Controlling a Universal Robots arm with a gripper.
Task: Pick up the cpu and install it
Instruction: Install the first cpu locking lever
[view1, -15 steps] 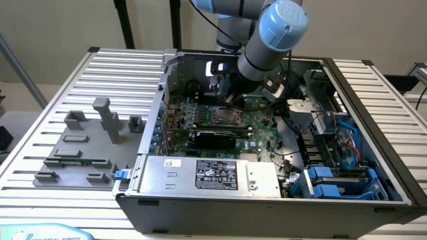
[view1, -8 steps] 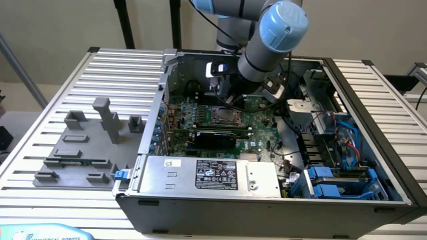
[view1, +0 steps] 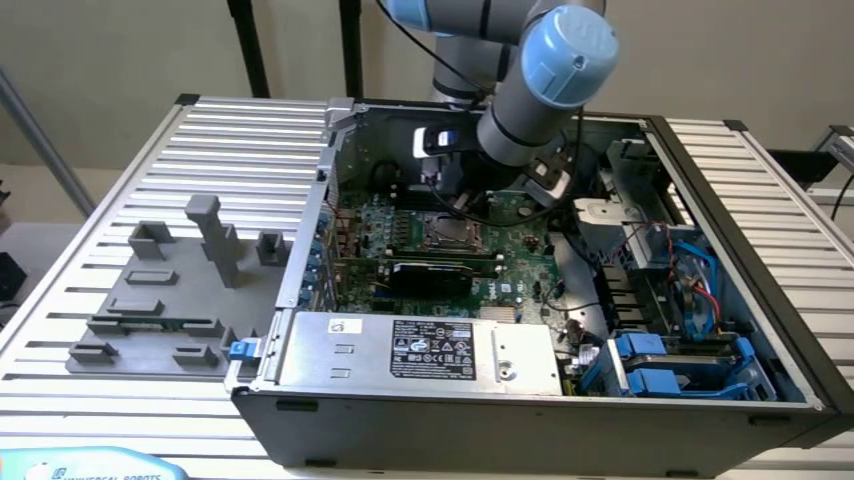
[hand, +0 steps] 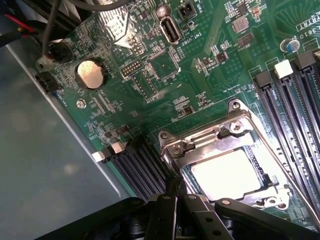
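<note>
Worktop (view1: 200, 140): one ribbed metal surface, cut off at the exterior view's edges.
Computer case (view1: 534, 420): one, lying open, around the tool; part of its far edge is hidden by the arm (view1: 541, 70).
Motherboard (hand: 150, 75): one green board under the tool; its small parts are too many and too fine to count.
Fixture blocks (view1: 174, 300): one grey cluster, well apart from the tool, beside the case.
Socket frame (hand: 220, 145): one metal frame just below the tool, partly cut off by the tool's black links.
Cpu (hand: 225, 172): one, silver-white top, lying inside the socket frame, just ahead of the fingertips.
Tool (hand: 175, 187): clenched, fingers together, holding nothing; its tip is near the frame's edge, contact hard to judge.
</note>
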